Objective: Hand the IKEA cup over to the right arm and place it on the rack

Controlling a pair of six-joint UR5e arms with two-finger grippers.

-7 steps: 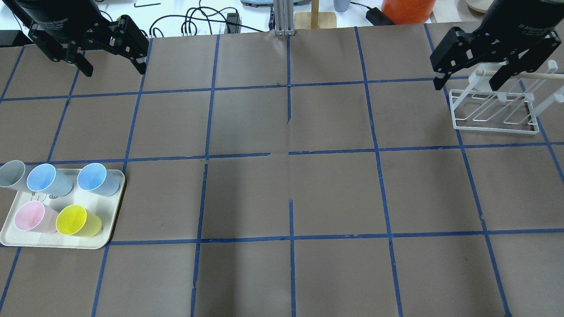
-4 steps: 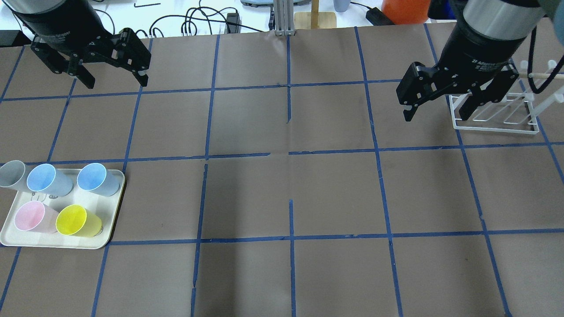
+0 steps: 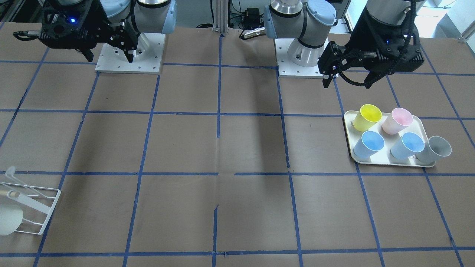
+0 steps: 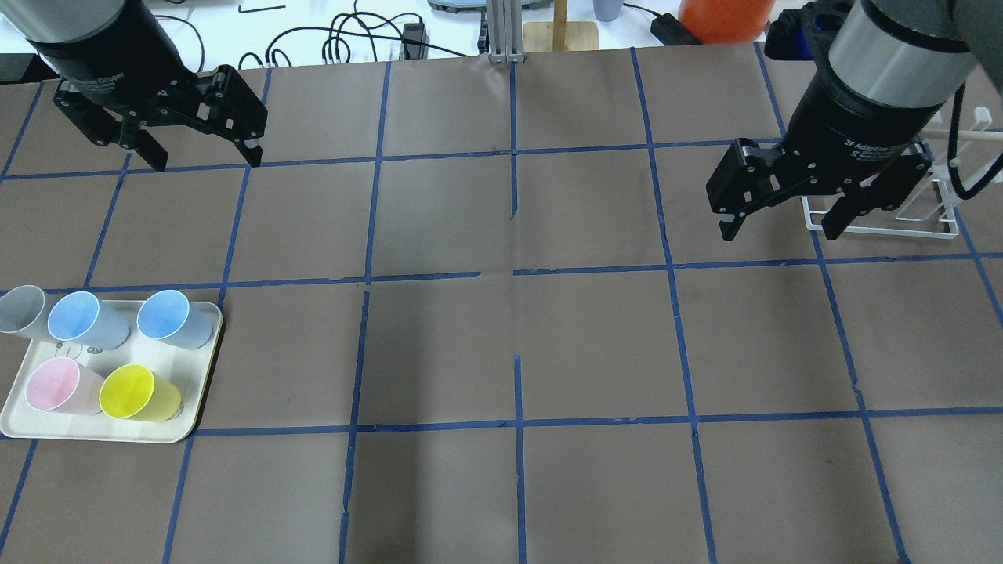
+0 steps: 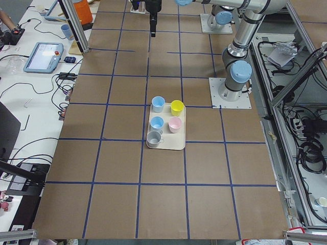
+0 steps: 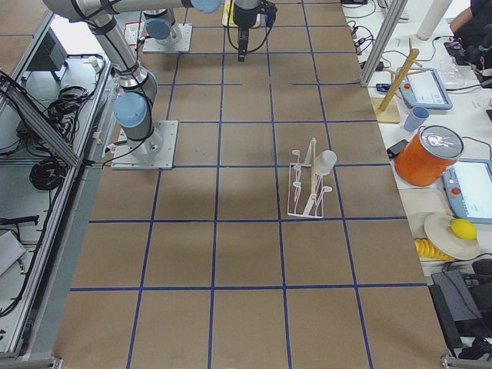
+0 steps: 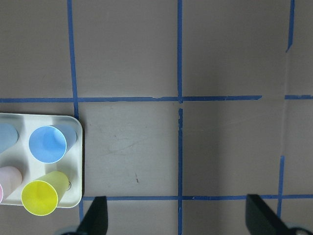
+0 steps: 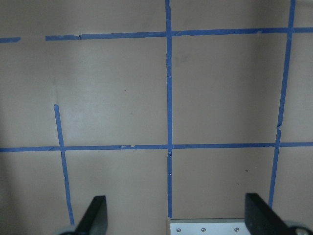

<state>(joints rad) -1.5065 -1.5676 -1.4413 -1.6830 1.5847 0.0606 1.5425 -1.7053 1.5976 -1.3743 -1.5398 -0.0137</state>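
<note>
The pale off-white IKEA cup (image 6: pixel 328 161) rests on a prong of the white wire rack (image 6: pixel 306 201) at the table's far right. It also shows at the front-facing view's lower left edge (image 3: pixel 8 219), on the rack (image 3: pixel 47 207). In the overhead view the rack (image 4: pixel 889 229) is partly hidden behind my right gripper (image 4: pixel 780 233), and the cup does not show. My right gripper is open and empty, in the air beside the rack's left end. My left gripper (image 4: pixel 205 160) is open and empty, high over the far left of the table.
A cream tray (image 4: pixel 200 376) at the near left holds two blue cups (image 4: pixel 164 317), a pink cup (image 4: pixel 53 385) and a yellow cup (image 4: pixel 129 392). A grey cup (image 4: pixel 19 309) lies over its far left edge. Blue tape lines grid the brown table.
My right gripper has moved from over the rack toward the table's middle and nearer to me, still open. My left gripper has shifted slightly nearer. The cups on the tray have not moved.
</note>
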